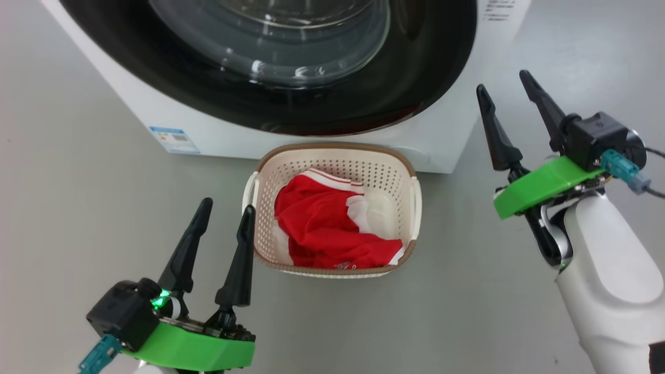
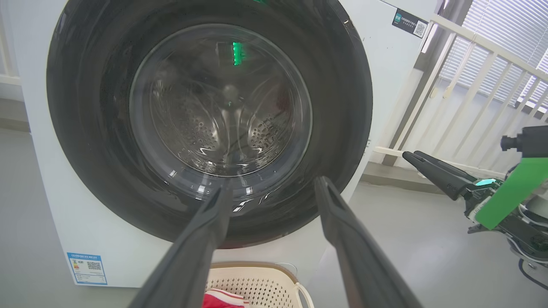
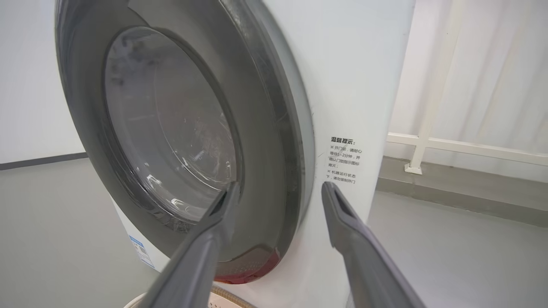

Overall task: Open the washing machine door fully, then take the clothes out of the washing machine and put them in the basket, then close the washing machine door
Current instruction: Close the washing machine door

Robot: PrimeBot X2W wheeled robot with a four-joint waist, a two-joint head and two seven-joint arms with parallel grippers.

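Glossy black-rimmed round door [image 2: 209, 107] looks shut; red jersey clothes [image 1: 327, 228] in cream perforated basket [image 1: 337, 149] — left claw [image 1: 228, 203], right claw [image 1: 502, 80] both gape empty. Nudge right rim, confirm latch.

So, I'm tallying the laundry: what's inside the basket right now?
Crumpled red clothes with white panels lie inside the basket, covering most of its floor. Whatever is beneath them, including most of the basket's bottom, is hidden.
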